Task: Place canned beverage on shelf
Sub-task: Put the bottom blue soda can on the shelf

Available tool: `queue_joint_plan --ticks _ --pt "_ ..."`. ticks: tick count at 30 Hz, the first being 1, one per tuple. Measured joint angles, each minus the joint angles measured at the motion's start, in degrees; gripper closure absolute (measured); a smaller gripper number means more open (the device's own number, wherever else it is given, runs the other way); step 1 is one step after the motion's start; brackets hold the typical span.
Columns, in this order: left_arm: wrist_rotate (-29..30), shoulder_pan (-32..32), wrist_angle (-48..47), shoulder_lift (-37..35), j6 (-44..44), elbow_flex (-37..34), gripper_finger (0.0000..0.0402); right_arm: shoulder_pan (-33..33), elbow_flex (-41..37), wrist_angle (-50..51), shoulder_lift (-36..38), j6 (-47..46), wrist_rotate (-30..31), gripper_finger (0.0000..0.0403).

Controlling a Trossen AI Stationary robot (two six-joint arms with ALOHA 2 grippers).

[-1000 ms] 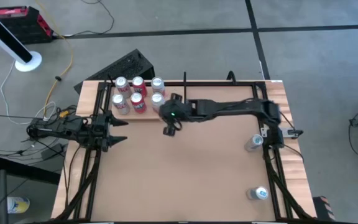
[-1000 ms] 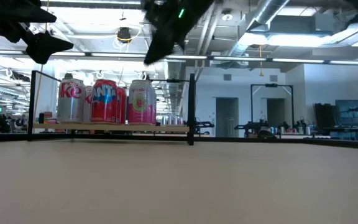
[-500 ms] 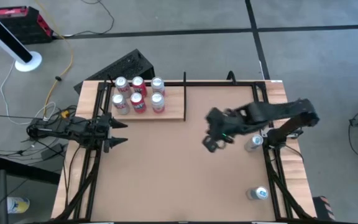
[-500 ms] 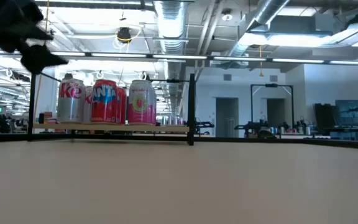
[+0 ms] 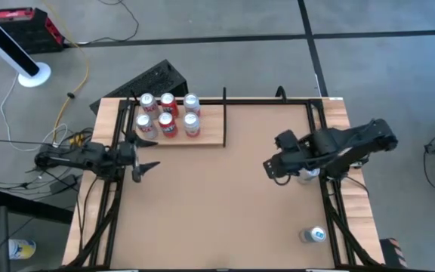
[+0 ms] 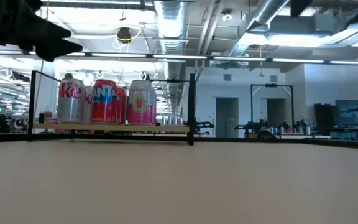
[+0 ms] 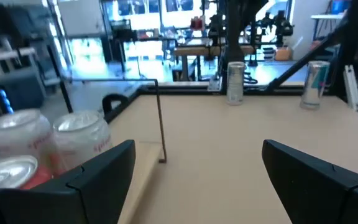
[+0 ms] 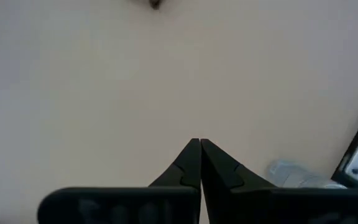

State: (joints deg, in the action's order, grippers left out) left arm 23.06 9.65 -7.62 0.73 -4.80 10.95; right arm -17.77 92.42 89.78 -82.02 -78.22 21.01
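The pale wood shelf (image 5: pixel 211 130) lies at the table's far left, with a thin black upright (image 6: pixel 192 109) at its right end. Several cans (image 5: pixel 168 114) stand on it; they also show in the low view (image 6: pixel 104 99). My right gripper (image 5: pixel 269 168) is shut and empty over the table's right half, its fingertips closed together in the right wrist view (image 8: pixel 199 163). A silver can (image 5: pixel 306 178) stands just to its right, partly under the arm, and shows in the right wrist view (image 8: pixel 294 175). My left gripper (image 5: pixel 146 156) is open by the shelf's near left corner, its fingers wide apart in the left wrist view (image 7: pixel 194 180).
Another can (image 5: pixel 314 236) stands at the near right of the brown tabletop (image 5: pixel 202 204). A black frame rail (image 5: pixel 270 101) runs along the table's far edge and sides. The middle of the table is bare board.
My right gripper has swung away from the shelf's right end, toward the table's right edge and a little nearer, and now hangs beside the silver can. The cans on the shelf have stayed where they were. My left gripper has shifted slightly toward the shelf.
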Motion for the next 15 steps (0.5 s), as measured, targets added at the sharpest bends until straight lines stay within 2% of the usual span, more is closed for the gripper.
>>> queue_joint_plan --ticks 2,7,10,15 --pt "0.2 0.0 2.2 0.0 -2.1 -1.5 0.0065 1.2 -1.7 0.5 0.3 -1.3 -4.3 0.0373" --pt "0.4 0.0 2.5 0.0 -5.4 -2.1 0.0065 0.2 -2.0 -0.8 0.2 -3.4 -21.8 0.0374" --pt "0.4 0.0 2.0 0.0 -5.6 -2.1 0.0065 -2.8 -2.0 -2.0 0.2 -10.6 -28.8 0.0375" --pt "0.5 0.0 -0.9 0.0 -5.0 -2.1 0.0065 -12.2 -2.0 -2.5 0.2 -27.8 -34.9 0.0368"
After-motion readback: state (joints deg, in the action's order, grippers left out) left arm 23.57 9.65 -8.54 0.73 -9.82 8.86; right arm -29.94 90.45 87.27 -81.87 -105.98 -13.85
